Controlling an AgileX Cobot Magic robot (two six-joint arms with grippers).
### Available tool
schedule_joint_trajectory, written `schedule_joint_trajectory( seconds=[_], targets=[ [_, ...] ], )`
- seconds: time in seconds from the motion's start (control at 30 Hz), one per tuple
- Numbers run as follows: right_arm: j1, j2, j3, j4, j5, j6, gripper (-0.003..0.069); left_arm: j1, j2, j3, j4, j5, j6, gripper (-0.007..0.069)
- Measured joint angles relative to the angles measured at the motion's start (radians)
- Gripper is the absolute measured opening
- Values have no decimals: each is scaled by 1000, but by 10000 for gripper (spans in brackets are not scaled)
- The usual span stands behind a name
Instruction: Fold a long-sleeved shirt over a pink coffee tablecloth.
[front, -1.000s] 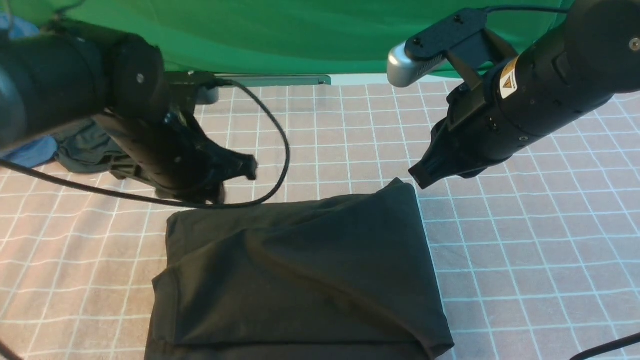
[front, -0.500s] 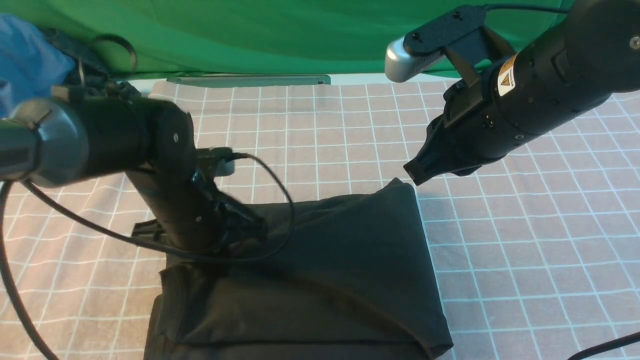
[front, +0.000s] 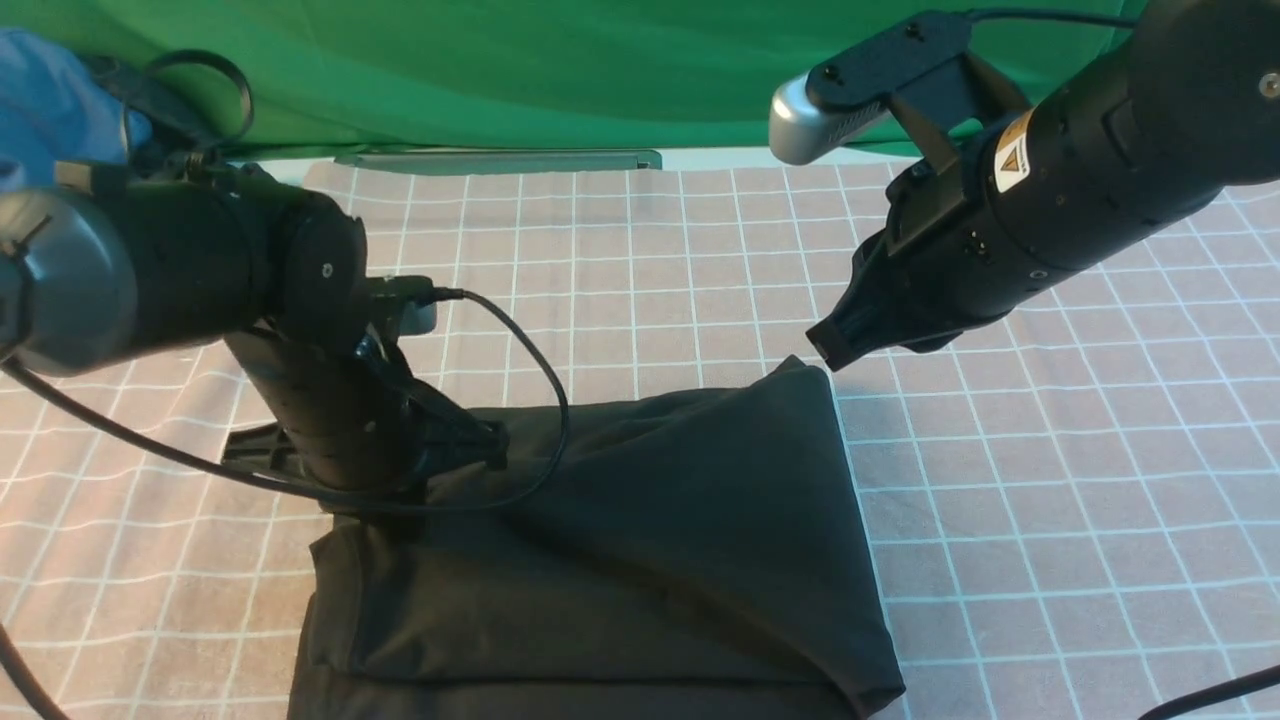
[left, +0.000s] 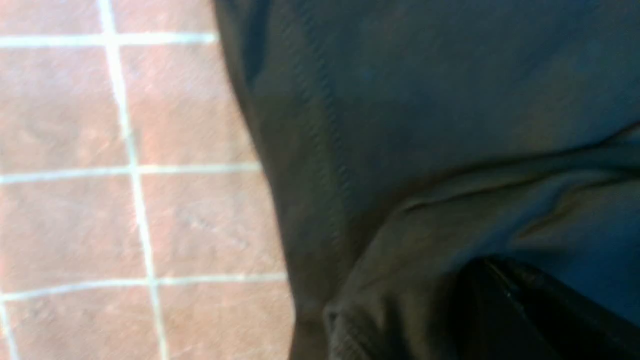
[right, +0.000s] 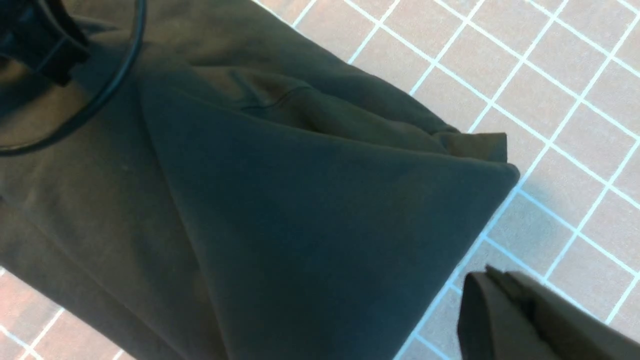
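**A:** Where does the long-sleeved shirt (front: 680, 560) lie?

**B:** It is folded into a dark block in the middle of the pink coffee tablecloth (front: 1050, 480). The front view cuts off its near edge, so I cannot tell its long axis.

**A:** And the pincers?

**B:** The left pincer (front: 485, 445) is pressed together at the far left corner and appears to pinch the fabric there. Creases run from its tips toward the near right. The right pincer (front: 825, 350) is pressed together too, with nothing in it. It hovers just beyond the far right corner, clear of the fabric.

**A:** So what does the next move turn on?

**B:** My guess is this: the block lies toward the robot from both pincers, and its far edge runs left to right between them. The left one has its corner. The right one is nearest the other corner and would need to spread and drop onto it.
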Motion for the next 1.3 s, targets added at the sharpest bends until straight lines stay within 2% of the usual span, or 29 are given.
schedule_joint_trajectory(
  seconds=[0.27, 0.37, 0.47, 0.57, 0.67, 0.87, 1.0, 1.3],
  targets=[
    [0, 0, 0, 0, 0, 0, 34, 0, 0, 40, 105, 15, -76, 12],
    [0, 0, 0, 0, 1, 0, 34, 0, -2, 51, 109, 20, -82, 12],
    [0, 0, 0, 0, 15, 0, 34, 1, -38, 54, 12, 28, -39, 13],
    [0, 0, 0, 0, 47, 0, 34, 1, -122, 72, -203, 19, 68, 13],
    [0, 0, 0, 19, 81, 0, 34, -1, -182, 98, -309, -14, 132, 13],
    [2, 9, 11, 140, 145, -18, 34, -1, -167, 212, -334, -103, 150, 13],
    [15, 32, 89, 166, 154, -34, 34, 0, -138, 297, -338, -123, 154, 13],
    [22, 60, 290, 286, -31, -35, 34, 0, -148, 323, -350, -160, 150, 13]
  ],
)
